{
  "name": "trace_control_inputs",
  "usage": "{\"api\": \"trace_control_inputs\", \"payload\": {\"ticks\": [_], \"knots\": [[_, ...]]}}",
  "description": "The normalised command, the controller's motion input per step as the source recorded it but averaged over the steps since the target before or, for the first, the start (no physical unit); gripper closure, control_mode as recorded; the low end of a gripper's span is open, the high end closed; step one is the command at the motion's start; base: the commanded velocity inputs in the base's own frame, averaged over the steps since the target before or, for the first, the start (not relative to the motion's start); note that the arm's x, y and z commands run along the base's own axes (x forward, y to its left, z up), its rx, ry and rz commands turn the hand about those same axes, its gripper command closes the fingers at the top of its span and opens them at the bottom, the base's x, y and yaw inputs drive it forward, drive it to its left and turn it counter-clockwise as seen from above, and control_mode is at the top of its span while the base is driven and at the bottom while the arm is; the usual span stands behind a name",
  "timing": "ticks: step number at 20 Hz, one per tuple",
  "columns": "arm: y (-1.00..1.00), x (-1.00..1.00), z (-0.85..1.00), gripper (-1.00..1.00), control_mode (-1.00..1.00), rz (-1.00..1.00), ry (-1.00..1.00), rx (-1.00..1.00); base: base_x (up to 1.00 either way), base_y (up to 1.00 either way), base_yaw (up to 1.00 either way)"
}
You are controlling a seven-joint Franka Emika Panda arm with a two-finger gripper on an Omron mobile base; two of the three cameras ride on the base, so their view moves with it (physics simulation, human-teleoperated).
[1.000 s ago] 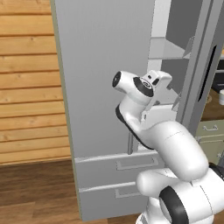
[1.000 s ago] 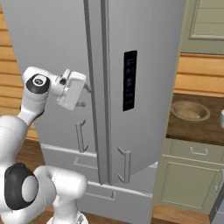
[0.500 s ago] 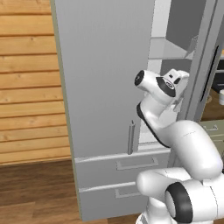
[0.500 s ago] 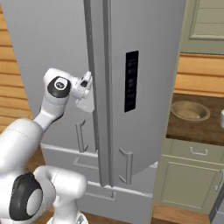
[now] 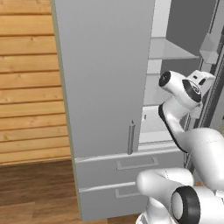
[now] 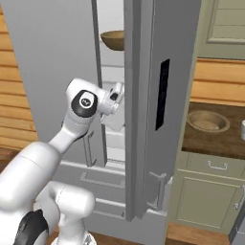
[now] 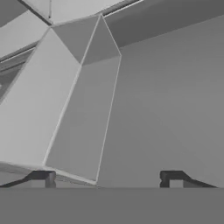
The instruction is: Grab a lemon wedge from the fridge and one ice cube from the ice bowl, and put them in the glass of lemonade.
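Fridge (image 5: 105, 78): right door swung open toward me. In left base view the shut left door's grey slab fills the upper left, bar handle (image 5: 130, 138) at its lower right edge, two lower drawers (image 5: 127, 164) below. Past the door edge I see the interior: a glass shelf (image 5: 168, 49) at abt 1 o'clock from frame centre, a white bin or drawer lower down behind the arm.

Right base view adds what the left lacks: a darker brown bowl (image 6: 112, 40) on an upper fridge shelf at 12 o'clock, the open right door w/ black panel (image 6: 162, 94), and at 3 o'clock a wood counter (image 6: 210, 141) carrying the ice bowl (image 6: 207, 120), pale tan, shallow. A sliver of a whitish object sits at the frame's right edge; can't tell what it is. Olive-green cabinet (image 6: 206, 196) under the counter.

Gripper (image 6: 116, 106): hand is inside the door gap, at mid-shelf height, just beside the right door's edge. Base views don't resolve the fingers. Hand view shows both tips, left fingertip (image 7: 41, 177) and the right one at 5 o'clock, standing wide apart w/ nothing between them. Ahead of them I see only grey and white angled fridge panels.

Lemon wedge: I can't pick it out in any view.
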Motion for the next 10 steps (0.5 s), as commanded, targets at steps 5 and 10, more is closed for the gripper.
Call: {"api": "trace_control_inputs", "payload": {"ticks": [5,10], "knots": [[-1.0,-0.28,-0.13,-1.0,-1.0,-0.01,-0.04,0.04,0.0,0.0,0.0],[-1.0,-0.18,-0.18,-1.0,-1.0,0.0,-0.1,0.08,0.0,0.0,0.0]]}}
